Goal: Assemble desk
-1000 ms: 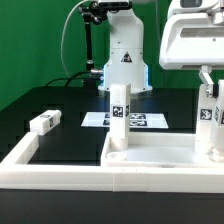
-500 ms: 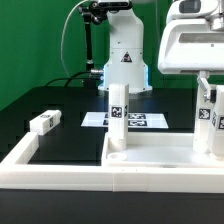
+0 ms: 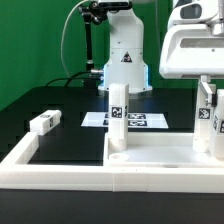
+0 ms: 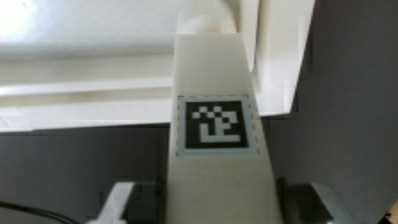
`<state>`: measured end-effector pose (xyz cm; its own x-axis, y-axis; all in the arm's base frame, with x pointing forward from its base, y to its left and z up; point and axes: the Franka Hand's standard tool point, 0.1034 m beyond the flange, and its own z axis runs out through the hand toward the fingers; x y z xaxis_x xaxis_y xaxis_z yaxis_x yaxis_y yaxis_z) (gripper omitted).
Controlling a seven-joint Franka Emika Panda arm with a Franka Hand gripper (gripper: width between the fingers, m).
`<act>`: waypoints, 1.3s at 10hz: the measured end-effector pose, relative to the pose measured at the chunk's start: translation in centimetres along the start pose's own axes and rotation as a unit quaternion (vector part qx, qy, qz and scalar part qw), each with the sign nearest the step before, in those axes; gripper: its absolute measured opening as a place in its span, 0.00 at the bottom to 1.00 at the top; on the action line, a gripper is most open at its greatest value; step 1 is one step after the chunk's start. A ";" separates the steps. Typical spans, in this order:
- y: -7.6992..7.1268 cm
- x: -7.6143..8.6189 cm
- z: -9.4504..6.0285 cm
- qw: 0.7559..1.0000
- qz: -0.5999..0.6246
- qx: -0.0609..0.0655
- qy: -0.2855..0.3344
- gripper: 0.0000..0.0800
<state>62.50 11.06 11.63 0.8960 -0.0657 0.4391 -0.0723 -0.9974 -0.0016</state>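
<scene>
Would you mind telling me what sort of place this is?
Probably a robotics lab bench: a white robot arm behind a black table, a marker board, and a tagged white desk leg standing upright.

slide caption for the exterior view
jaws grip a leg upright at the tabletop panel; a second leg stands free, a third leg lies aside

A plain green backdrop (image 3: 35,40) fills the rear of the scene. Before it lies a matte black table surface (image 3: 70,100), framed by a long white rim (image 3: 50,175) under even light.
</scene>
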 end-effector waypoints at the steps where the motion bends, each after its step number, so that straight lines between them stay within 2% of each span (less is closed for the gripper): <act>1: 0.0 0.0 0.0 1.000 0.000 0.000 0.000 0.38; 2: 0.0 0.0 0.0 1.000 0.000 0.000 0.000 0.59; 3: 0.0 0.0 0.0 1.000 0.000 0.000 0.000 0.76; 5: 0.1 0.0 0.0 1.000 -0.003 -0.001 -0.001 0.80; 7: 1.0 0.9 -0.7 1.000 -0.009 -0.001 -0.005 0.81; 11: 1.6 2.1 -2.2 1.000 -0.007 0.002 -0.020 0.81; 13: 1.6 1.8 -2.0 1.000 -0.007 0.001 -0.030 0.81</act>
<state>63.10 9.39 14.18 0.9215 -0.0531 0.3847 -0.0585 -0.9983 0.0023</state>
